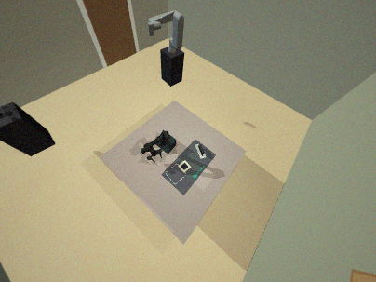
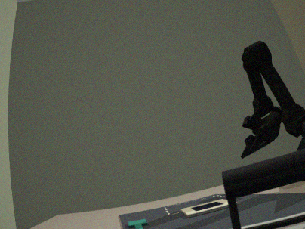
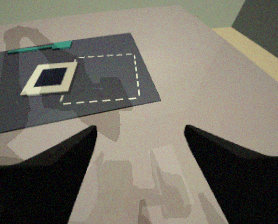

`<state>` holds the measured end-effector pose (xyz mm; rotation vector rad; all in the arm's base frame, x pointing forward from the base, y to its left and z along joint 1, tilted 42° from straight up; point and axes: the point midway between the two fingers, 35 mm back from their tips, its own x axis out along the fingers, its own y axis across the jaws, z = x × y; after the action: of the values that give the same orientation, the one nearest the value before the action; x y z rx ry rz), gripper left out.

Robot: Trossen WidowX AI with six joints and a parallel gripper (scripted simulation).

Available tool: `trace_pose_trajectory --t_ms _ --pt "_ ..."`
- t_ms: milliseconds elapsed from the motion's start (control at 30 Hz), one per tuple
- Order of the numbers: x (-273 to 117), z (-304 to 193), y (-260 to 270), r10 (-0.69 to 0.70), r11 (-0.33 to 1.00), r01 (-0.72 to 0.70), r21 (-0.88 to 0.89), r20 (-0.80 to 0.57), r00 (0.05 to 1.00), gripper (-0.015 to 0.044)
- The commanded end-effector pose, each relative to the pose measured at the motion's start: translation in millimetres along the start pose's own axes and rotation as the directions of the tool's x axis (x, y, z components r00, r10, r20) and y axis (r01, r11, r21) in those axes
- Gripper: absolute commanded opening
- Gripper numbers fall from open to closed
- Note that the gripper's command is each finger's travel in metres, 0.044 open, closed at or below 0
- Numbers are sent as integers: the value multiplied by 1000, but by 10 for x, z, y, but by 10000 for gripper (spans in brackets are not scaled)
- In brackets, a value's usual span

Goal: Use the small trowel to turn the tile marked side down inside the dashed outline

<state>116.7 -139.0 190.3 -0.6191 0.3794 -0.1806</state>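
Presently, the fingers (image 1: pixel 153 153) (image 2: pixel 254 144) stand wide apart, holding nothing, above the table (image 1: pixel 65 199). The step in hand is judged to be fetching the trowel: approach over the tile with ample clearance, align the fingers across the handle, descend squarely, then close. Beyond the fingers, on the dark mat (image 1: pixel 186 188) (image 2: pixel 223 223) (image 3: pixel 115 44), lies the dashed outline (image 1: pixel 176 184) (image 2: pixel 167 210) (image 3: pixel 138 75). The tile (image 1: pixel 184 167) (image 2: pixel 207 207) (image 3: pixel 50 77), flat, cream, with a dark central square apparently marking its upper face, lies at the outline's trowel-end side. Farthest, the green tool (image 1: pixel 199 171) (image 2: pixel 137 224) (image 3: pixel 62 45) lies beside the tile, near the mat's edge.
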Motion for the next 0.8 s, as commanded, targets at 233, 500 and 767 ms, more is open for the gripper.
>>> trace_pose_trajectory --t_ms 233,500,767 --pt "0 0 -1 0 1000 0 0 0 1000 190" --pt "0 0 -1 0 1000 0 0 0 1000 100" --pt "0 0 0 0 1000 0 0 0 1000 21"
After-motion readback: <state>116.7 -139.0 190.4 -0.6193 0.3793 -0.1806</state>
